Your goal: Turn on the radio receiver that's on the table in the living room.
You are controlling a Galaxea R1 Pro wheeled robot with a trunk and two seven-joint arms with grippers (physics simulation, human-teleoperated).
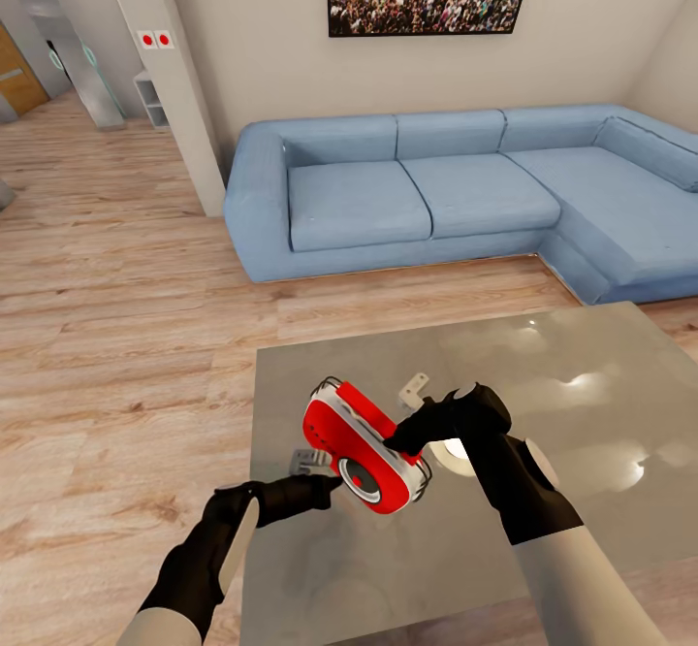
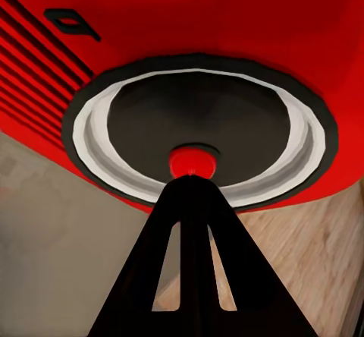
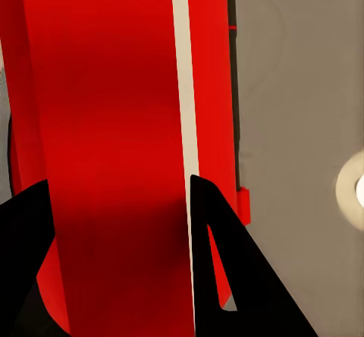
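While the right gripper [image 1: 405,440] clamps the radio [image 1: 364,442] at its 3 o'clock side above the table [image 1: 582,491], the left gripper [image 1: 325,476], jaws together, tips the dial [image 2: 193,159]; next likely a firm press.

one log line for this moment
right gripper: shut on radio receiver | left gripper: tip at dial | table: living room

Bright, even light; white glare spots on the table [image 1: 582,403], sharp render

Right tool [image 1: 405,438] grips radio receiver [image 1: 364,444] above table [image 1: 582,452].
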